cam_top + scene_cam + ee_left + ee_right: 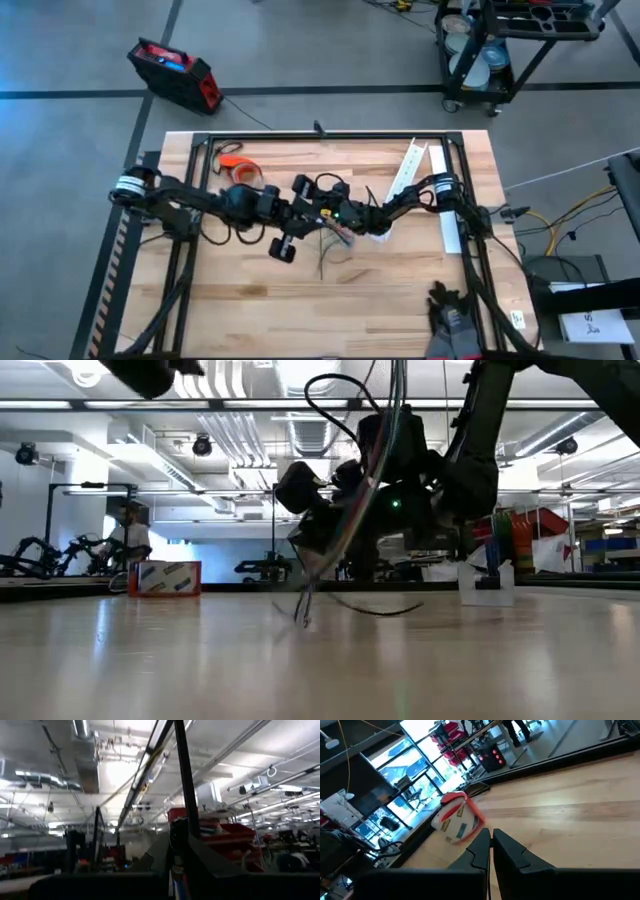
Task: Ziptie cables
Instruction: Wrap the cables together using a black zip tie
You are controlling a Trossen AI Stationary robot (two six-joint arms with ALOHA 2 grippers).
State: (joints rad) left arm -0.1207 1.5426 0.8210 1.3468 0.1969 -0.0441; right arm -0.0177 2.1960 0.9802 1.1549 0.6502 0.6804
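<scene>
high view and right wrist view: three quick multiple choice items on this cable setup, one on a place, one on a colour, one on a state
1. Where is the orange tape roll?
A. on the table's left half, near its far edge
B. on the floor
C. on the wheeled cart

2. What colour is the case on the floor beyond the table?
A. yellow
B. white
C. red and black

3. How are the right gripper's fingers?
A. spread wide
B. closed together
C. out of sight

Answers:
1 A: the high view shows the orange tape roll lying on the table.
2 C: the case has a black body with red parts.
3 B: the right wrist view shows the right gripper with only a thin line between its fingers; it meets the left gripper mid-table at the cables.
</scene>
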